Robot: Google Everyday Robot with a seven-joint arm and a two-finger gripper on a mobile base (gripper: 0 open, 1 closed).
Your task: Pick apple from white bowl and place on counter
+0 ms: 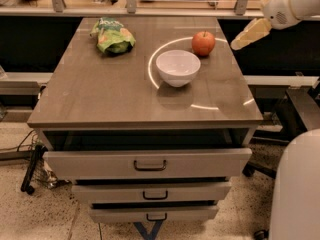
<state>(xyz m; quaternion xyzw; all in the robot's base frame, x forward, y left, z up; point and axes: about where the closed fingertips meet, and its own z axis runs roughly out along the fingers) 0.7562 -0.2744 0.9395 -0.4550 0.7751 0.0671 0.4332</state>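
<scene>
The red-orange apple [203, 43] sits on the counter [120, 94], just behind and to the right of the white bowl [178, 67], apart from it. The bowl is upright and empty, inside the glowing white ring. My gripper [246, 35] hangs in the air past the counter's right edge, to the right of the apple and clear of it. It holds nothing that I can see.
A green snack bag [113, 36] lies at the counter's back left. Three handled drawers [149, 164] stick out slightly at the front. A shelf edge with posts runs behind the counter. My white base [297, 189] stands at the lower right.
</scene>
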